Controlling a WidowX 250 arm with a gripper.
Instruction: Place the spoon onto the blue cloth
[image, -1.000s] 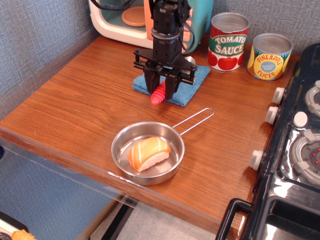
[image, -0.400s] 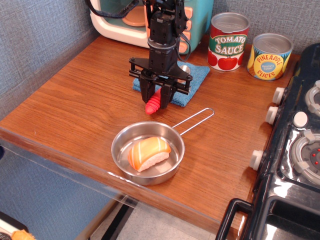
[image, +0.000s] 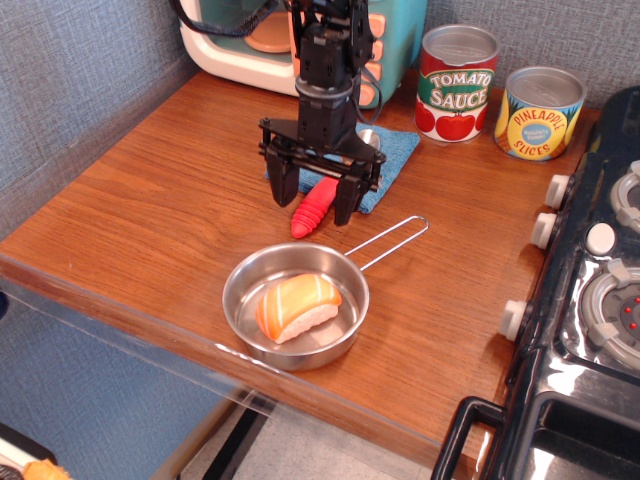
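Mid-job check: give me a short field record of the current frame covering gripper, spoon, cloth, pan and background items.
gripper: open, fingers straddling the spoon handle
spoon: red handle lying partly off the cloth's front edge onto the table, silver bowl toward the cloth
blue cloth: flat, behind the gripper, before the cans
pan: near front edge, holds toy salmon sushi
cans: tomato sauce can, pineapple can, upright at back
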